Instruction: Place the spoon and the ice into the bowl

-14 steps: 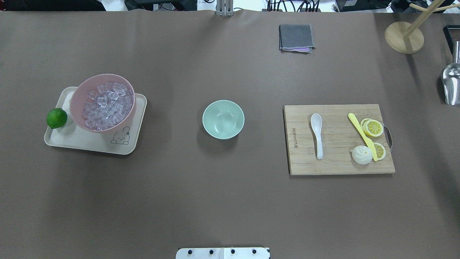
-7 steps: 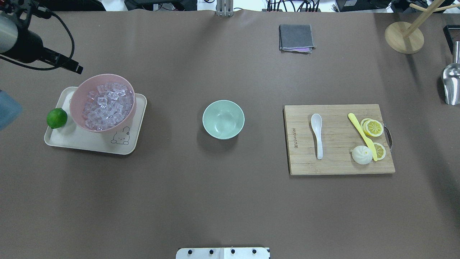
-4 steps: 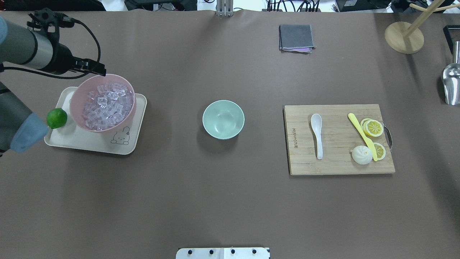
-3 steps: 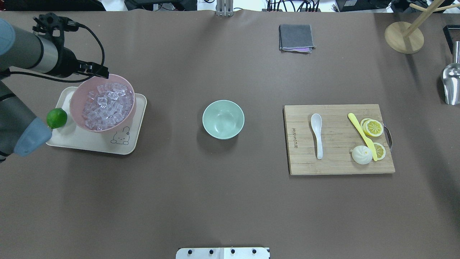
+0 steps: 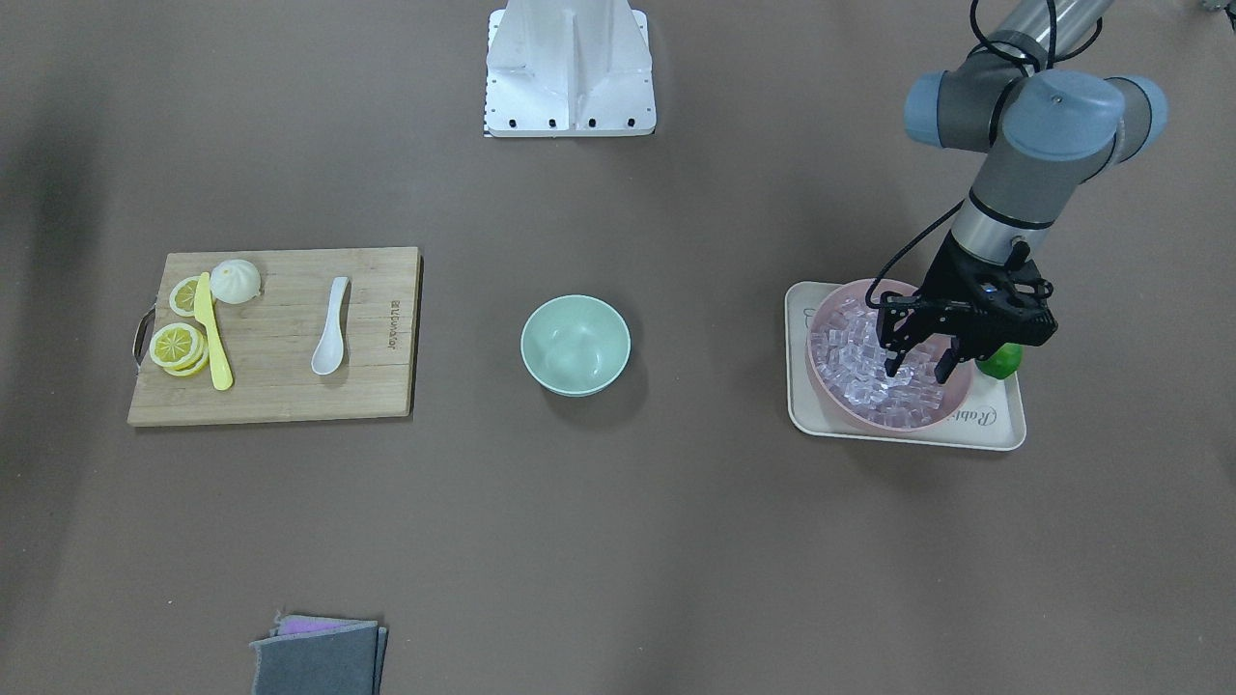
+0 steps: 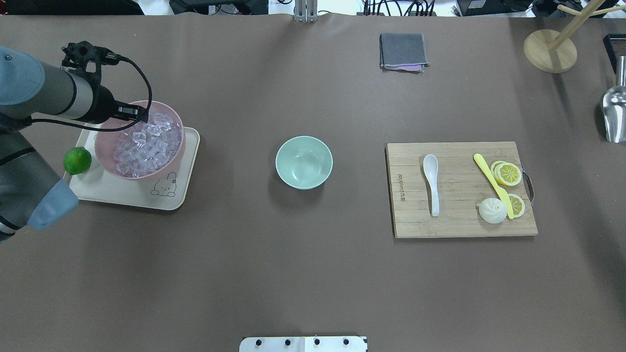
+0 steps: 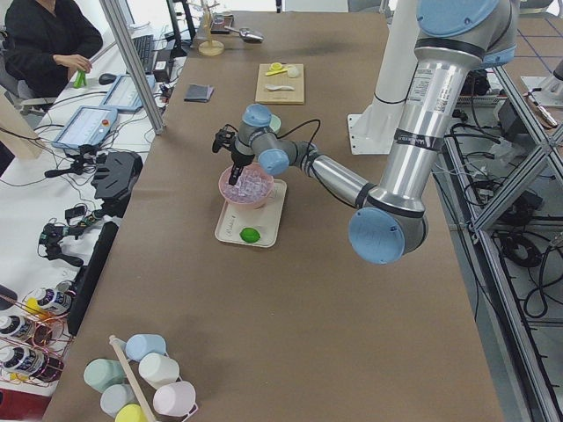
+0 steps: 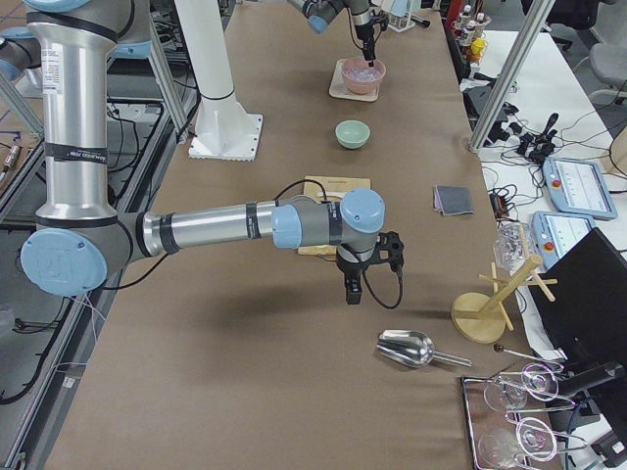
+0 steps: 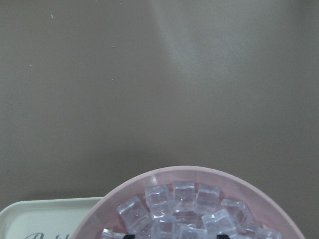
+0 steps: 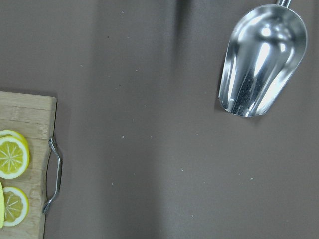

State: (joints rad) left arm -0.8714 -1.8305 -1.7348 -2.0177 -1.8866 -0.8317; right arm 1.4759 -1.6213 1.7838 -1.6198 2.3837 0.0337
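Looking at left gripper poised above the ice, fingers spread wide, nothing held. Cannot tell whether tips touch the cubes or sit just over them. Reads as a pre-grasp: spread enough to straddle 1 cube, aimed straight down into the pink bowl on the tray. Note the lime on the tray just beside the gripper; worth avoiding on lift.

Cannot tell whether right gripper is spread or clenched: seen only from the side, hanging past the cutting board near the metal scoop. Probably parked clear, waiting its turn at the spoon.

Found spoon flat on the board, scoop end toward the operators, apart from the yellow knife. Found bowl mid-table between tray and board, nothing in it. Likely centred for reach from both arms.

Judging 0 of 2 items delivered. Expect slippery cubes; close gently.
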